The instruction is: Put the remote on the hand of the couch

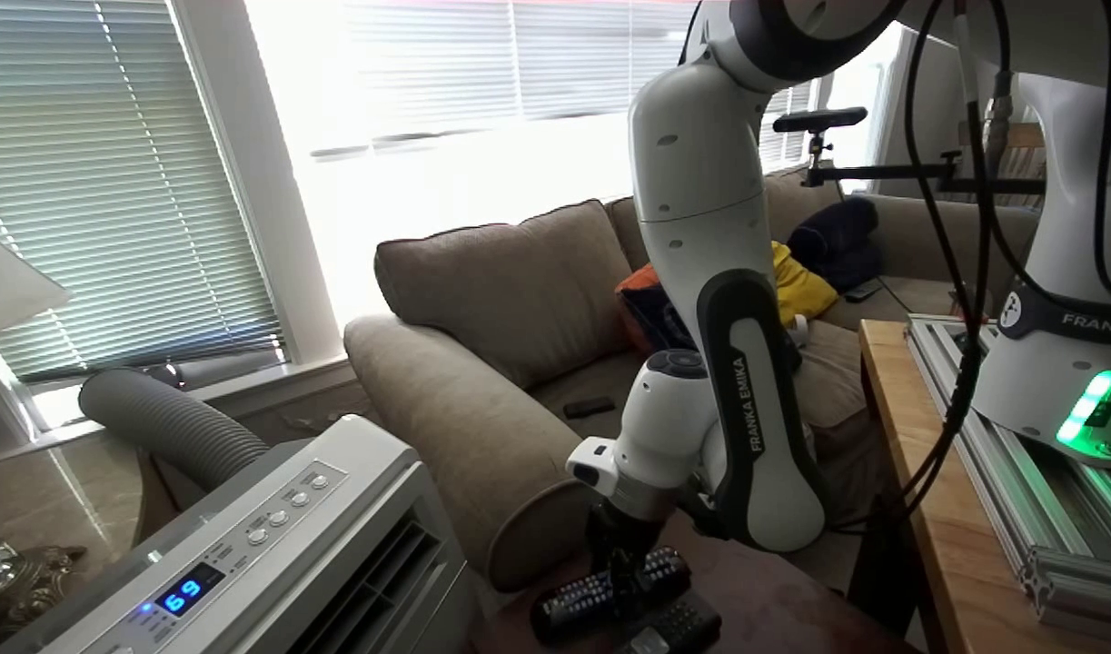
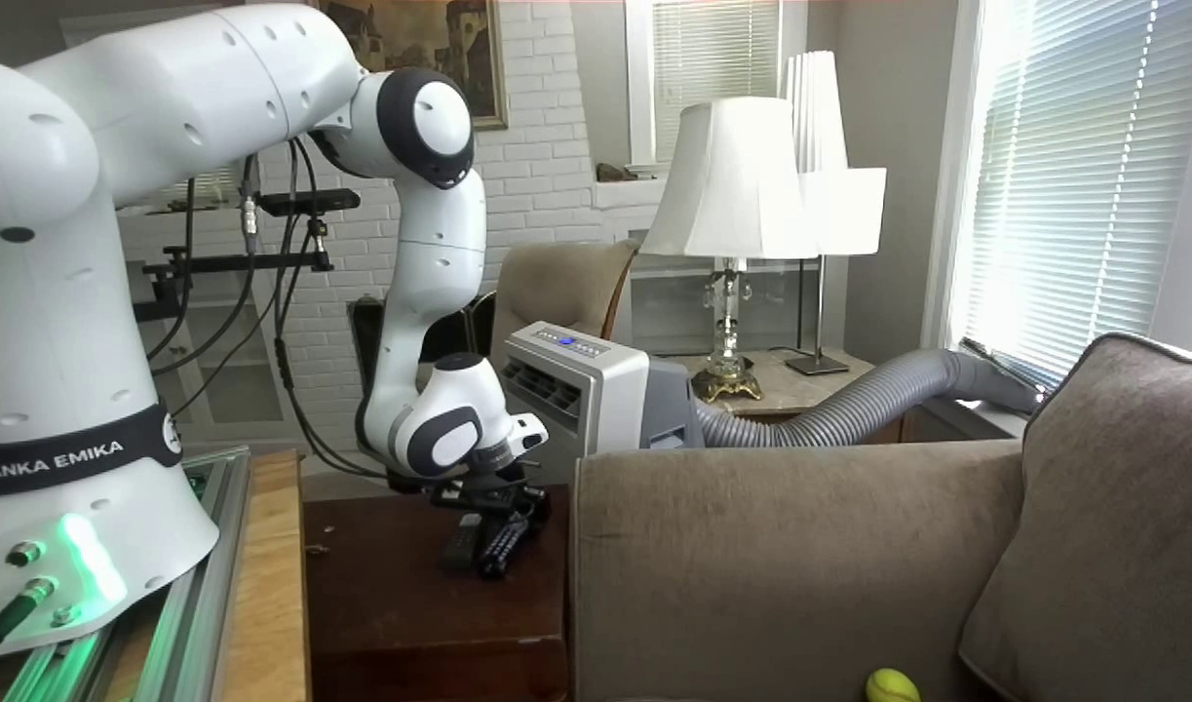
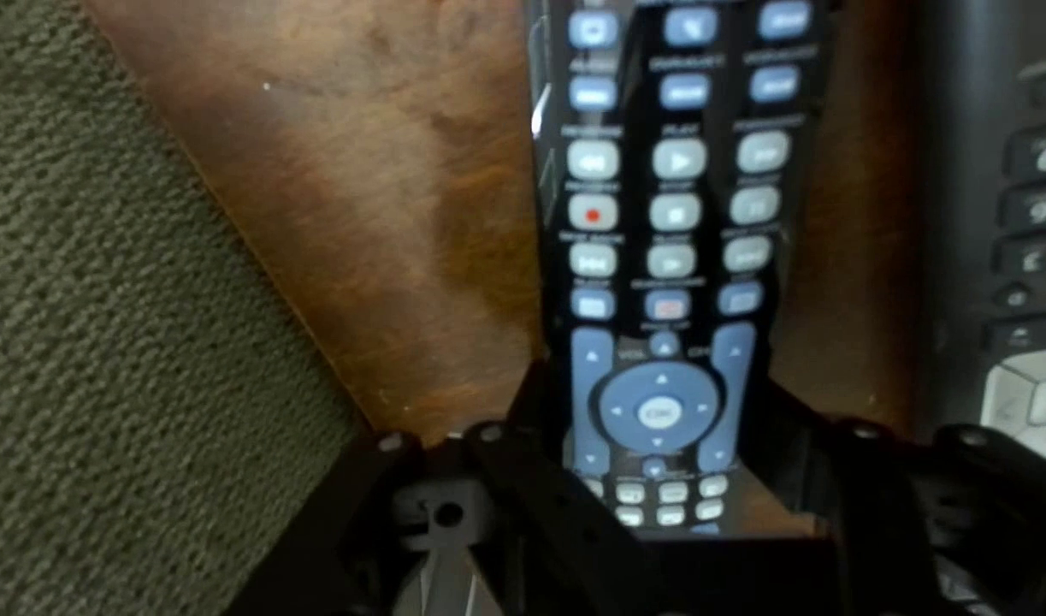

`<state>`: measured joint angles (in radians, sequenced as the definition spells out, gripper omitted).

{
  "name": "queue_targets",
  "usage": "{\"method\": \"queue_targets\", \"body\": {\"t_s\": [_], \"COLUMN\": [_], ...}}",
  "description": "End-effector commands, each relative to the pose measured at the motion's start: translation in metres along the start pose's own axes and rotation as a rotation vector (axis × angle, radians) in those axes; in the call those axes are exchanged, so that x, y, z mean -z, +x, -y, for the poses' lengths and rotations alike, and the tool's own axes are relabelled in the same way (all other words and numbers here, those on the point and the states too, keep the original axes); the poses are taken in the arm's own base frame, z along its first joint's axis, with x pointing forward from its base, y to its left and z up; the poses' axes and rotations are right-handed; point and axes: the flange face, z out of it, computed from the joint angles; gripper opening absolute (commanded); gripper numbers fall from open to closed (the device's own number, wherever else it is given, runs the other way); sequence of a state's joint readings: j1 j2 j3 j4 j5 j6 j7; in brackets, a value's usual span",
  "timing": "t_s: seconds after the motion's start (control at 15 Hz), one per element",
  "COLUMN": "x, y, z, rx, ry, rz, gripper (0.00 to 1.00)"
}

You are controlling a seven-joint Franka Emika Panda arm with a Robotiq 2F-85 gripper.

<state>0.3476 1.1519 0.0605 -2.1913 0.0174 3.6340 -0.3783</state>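
Note:
The remote (image 3: 672, 231) is long and black with pale and blue buttons. It also shows in both exterior views (image 1: 569, 604) (image 2: 505, 546), over the dark red-brown table (image 2: 410, 614). My gripper (image 3: 657, 411) has a finger against each long side of it, around the round pad; the gripper shows in both exterior views (image 1: 625, 581) (image 2: 503, 502). I cannot tell whether the remote touches the table. The hand of the couch is the wide, rolled tan armrest (image 1: 455, 418), also in an exterior view (image 2: 790, 546). Its fabric (image 3: 138, 368) fills the left of the wrist view.
A second dark handset (image 3: 967, 257) lies right beside the remote. A white air conditioner (image 1: 355, 509) stands close to the table and armrest. A short dark device (image 1: 589, 407) lies on the couch seat. The wooden robot bench (image 1: 918, 472) borders the other side.

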Motion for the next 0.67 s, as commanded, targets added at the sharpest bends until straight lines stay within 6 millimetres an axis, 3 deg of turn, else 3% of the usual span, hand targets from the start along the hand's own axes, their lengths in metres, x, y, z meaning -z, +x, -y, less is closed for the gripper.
{"method": "queue_targets", "body": {"t_s": [0.0, 0.27, 0.6], "x": [0.0, 0.004, 0.033], "y": [0.001, 0.0, 0.007], "z": [-0.001, 0.0, 0.001], "rx": [-0.003, -0.014, -0.008], "ry": [-0.001, -0.01, 0.011], "rz": [-0.001, -0.003, -0.009], "gripper": [0.28, 0.27, 0.27]}}
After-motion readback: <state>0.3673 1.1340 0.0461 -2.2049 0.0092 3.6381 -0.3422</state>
